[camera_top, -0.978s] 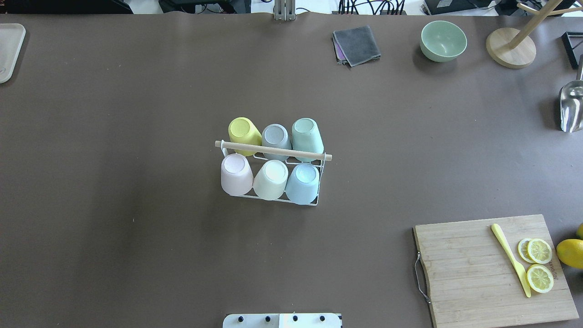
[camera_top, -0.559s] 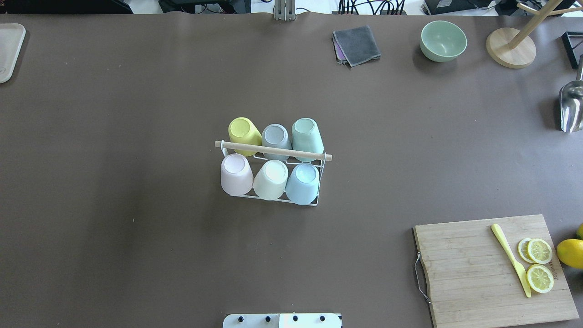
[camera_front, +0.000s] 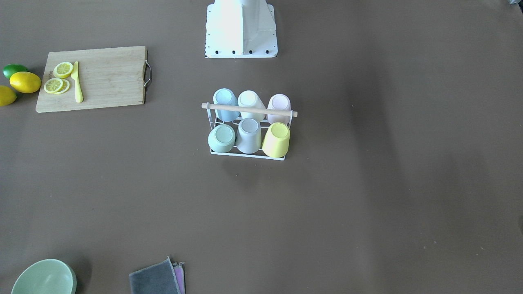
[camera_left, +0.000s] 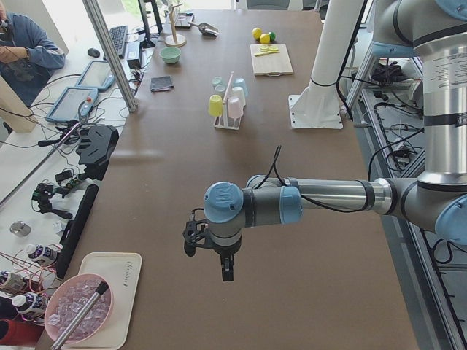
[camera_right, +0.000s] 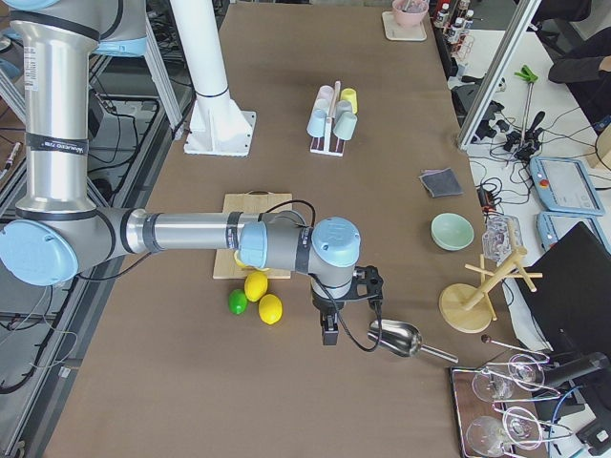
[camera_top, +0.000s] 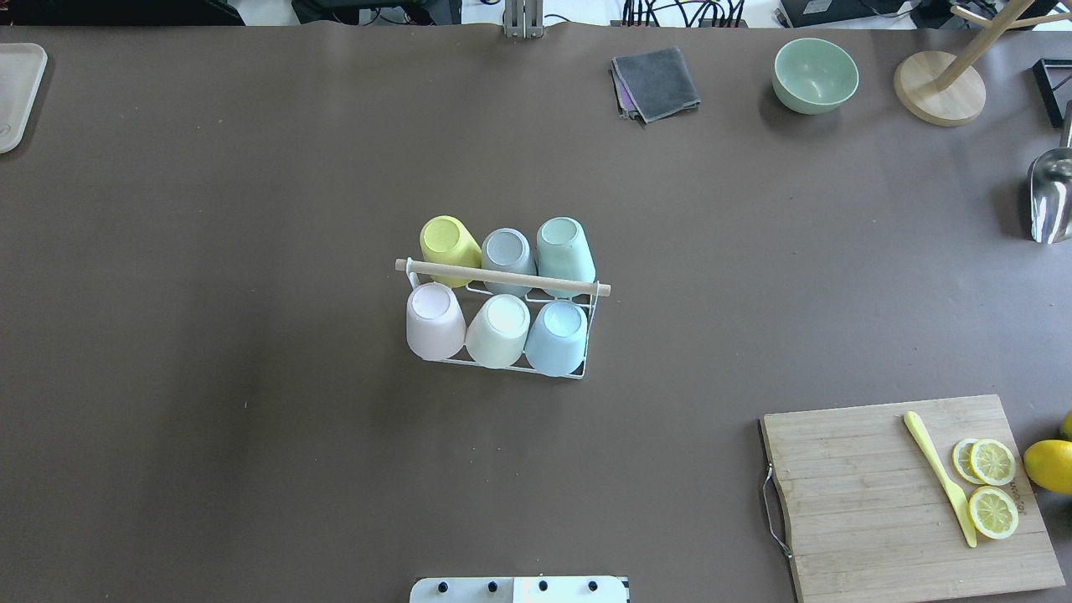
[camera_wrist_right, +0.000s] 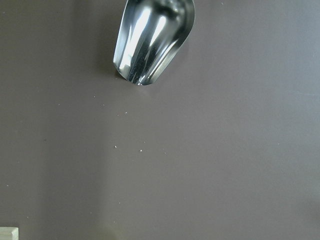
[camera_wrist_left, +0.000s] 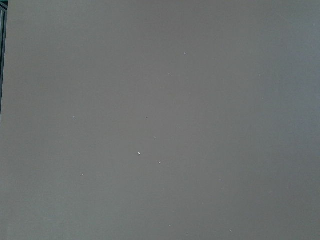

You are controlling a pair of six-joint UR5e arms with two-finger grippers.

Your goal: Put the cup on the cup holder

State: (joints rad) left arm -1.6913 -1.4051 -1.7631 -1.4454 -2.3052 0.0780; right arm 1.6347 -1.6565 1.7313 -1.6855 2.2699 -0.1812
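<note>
The cup holder [camera_top: 502, 277], a white wire rack with a wooden rod handle, stands mid-table. Upside-down cups sit on all its places: yellow [camera_top: 448, 243], grey-blue [camera_top: 506, 251] and mint [camera_top: 563, 247] in the far row, pink [camera_top: 433, 318], cream [camera_top: 500, 327] and light blue [camera_top: 557, 335] in the near row. It also shows in the front-facing view [camera_front: 249, 109]. My left gripper [camera_left: 208, 255] hovers over bare table far to the left. My right gripper [camera_right: 351, 320] hovers by a metal scoop far to the right. I cannot tell whether either is open or shut.
A cutting board [camera_top: 871, 502] with lemon slices and a yellow knife lies front right, lemons [camera_top: 1047, 465] beside it. A metal scoop [camera_top: 1051, 197], wooden stand [camera_top: 938, 88], green bowl [camera_top: 815, 74] and grey cloth [camera_top: 656, 82] sit at the back right. A tray [camera_top: 17, 92] is back left.
</note>
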